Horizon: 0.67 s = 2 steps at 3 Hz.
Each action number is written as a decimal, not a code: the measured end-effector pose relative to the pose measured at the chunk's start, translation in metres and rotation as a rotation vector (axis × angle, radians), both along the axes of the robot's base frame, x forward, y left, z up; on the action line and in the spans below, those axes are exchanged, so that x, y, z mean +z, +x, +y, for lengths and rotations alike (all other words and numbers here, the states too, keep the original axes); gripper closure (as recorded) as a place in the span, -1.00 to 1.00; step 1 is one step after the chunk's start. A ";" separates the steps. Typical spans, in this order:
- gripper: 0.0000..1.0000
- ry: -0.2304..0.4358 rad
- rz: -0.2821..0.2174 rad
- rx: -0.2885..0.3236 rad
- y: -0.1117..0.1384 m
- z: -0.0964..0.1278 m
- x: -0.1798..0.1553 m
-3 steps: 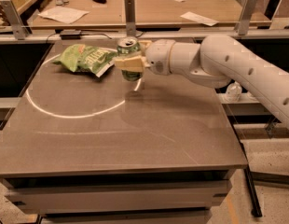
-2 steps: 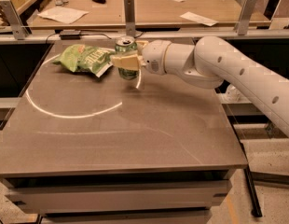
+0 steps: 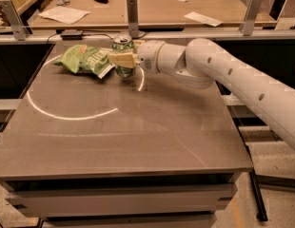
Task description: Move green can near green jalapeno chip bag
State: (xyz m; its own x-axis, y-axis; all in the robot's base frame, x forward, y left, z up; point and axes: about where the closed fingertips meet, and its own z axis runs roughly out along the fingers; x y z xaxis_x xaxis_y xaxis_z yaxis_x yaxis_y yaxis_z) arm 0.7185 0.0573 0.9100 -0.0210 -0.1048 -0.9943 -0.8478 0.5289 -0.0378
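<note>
The green can stands upright at the back of the table, its silver top showing. My gripper reaches in from the right on a white arm and is shut on the can, its pale fingers across the can's body. The green jalapeno chip bag lies flat just left of the can, its white edge almost touching the can. The can's base shows below the fingers.
The grey table has a bright curved light line on it. Behind it a rail with metal posts separates a wooden desk with papers. The table's front edge drops to drawers below.
My gripper has carried the can a little further left and back, so it now sits right beside the chip bag's right edge.
</note>
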 end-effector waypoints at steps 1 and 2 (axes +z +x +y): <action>1.00 -0.024 0.000 0.005 0.016 0.010 -0.004; 1.00 -0.058 -0.001 0.024 0.029 0.019 -0.012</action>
